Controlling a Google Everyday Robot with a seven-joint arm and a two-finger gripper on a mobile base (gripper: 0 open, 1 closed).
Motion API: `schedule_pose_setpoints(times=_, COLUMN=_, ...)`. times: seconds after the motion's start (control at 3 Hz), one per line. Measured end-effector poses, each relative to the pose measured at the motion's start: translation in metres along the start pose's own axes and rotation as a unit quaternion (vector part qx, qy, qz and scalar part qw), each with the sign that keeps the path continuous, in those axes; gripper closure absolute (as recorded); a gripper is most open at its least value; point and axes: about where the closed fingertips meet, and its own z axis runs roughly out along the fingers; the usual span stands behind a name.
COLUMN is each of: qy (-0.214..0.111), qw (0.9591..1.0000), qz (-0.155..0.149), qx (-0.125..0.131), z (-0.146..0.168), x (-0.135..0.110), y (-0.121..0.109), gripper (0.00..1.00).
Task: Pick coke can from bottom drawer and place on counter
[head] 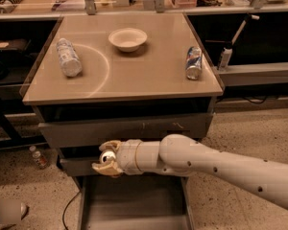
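My gripper (105,160) is in front of the middle drawer's front, just above the open bottom drawer (134,206). Its tan fingers (110,145) are shut on the coke can (105,157), of which only the round silver end shows. The can is held clear of the drawer's grey floor, which lies bare below it. The counter (149,78), a tan glossy top with a white curved line, is above the gripper. My white arm (206,164) comes in from the lower right.
On the counter lie a clear plastic bottle (68,57) at the left, a white bowl (127,38) at the back middle and a blue-and-silver can (193,63) at the right. A small bottle (38,157) and a cable are on the floor at the left.
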Motion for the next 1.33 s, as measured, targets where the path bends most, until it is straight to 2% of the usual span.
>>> schedule_pose_setpoints(times=0.33, qy=0.008, qw=0.9995, qz=-0.030, qx=-0.005, z=-0.017, x=-0.047, y=-0.007, gripper=1.00)
schedule_pose_setpoints(times=1.0, qy=0.002, qw=0.9990, qz=-0.043, qx=-0.010, z=-0.022, x=-0.061, y=-0.003, gripper=1.00)
schedule_pose_setpoints(times=1.33, qy=0.000, qw=0.9971, qz=-0.075, qx=0.013, z=-0.046, x=-0.097, y=-0.004, gripper=1.00)
